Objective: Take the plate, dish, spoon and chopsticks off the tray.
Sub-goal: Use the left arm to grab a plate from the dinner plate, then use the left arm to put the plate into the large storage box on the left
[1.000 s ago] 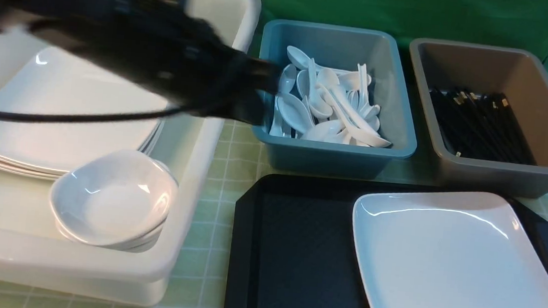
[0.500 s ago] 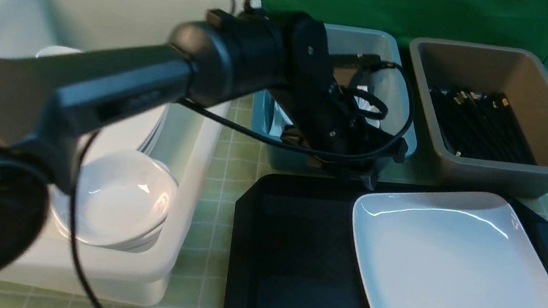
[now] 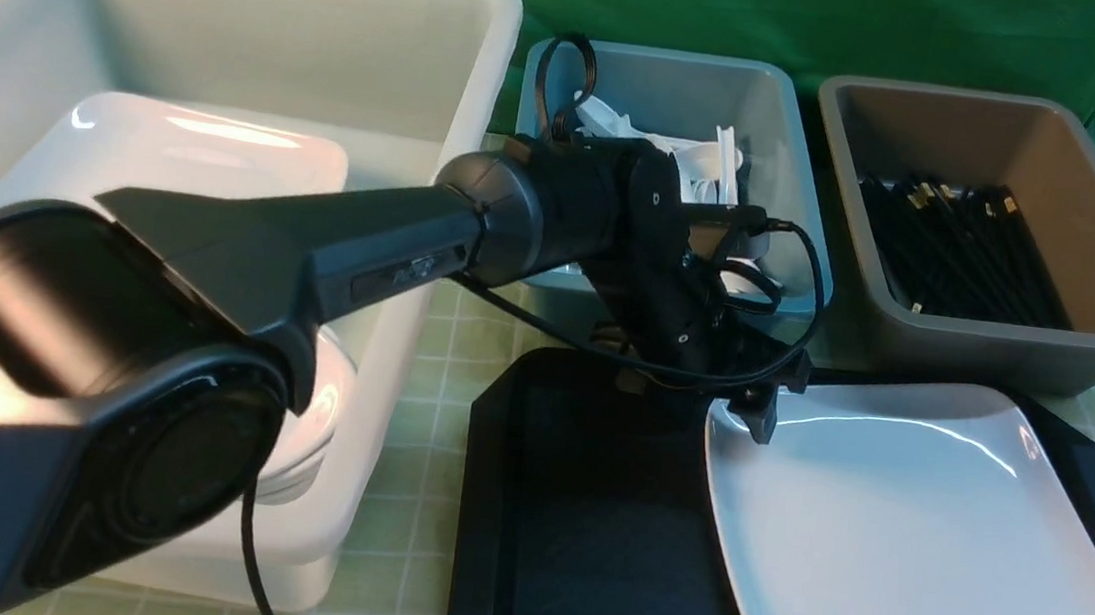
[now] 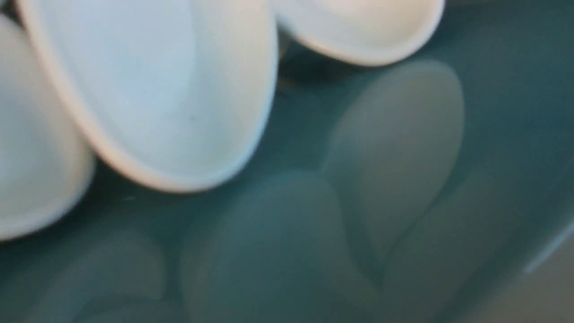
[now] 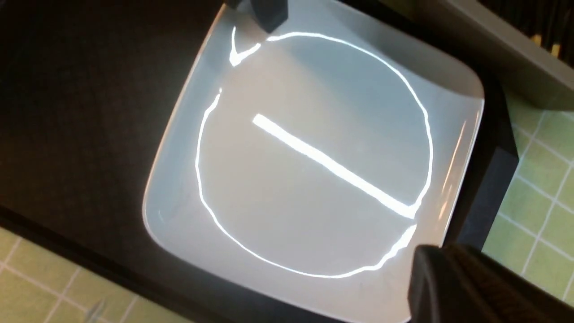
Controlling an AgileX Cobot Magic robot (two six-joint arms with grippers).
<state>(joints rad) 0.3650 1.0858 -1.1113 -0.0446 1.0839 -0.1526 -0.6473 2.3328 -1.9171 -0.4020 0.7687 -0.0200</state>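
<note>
Left gripper [image 3: 694,402]: jaws apart, over the 11 o'clock corner of the large glossy white rounded-square plate [image 3: 907,543]. Right gripper [image 5: 430,269]: jaws together, at the plate's 2 o'clock side. Plate lies on the black rectangular plastic tray [image 3: 488,503], in its 3 o'clock half.

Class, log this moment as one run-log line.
left arm: stretched past teal bin, tip over plate corner | right gripper: shut, near plate edge | tray: plate only | spoons: teal bin | chopsticks: grey bin
</note>
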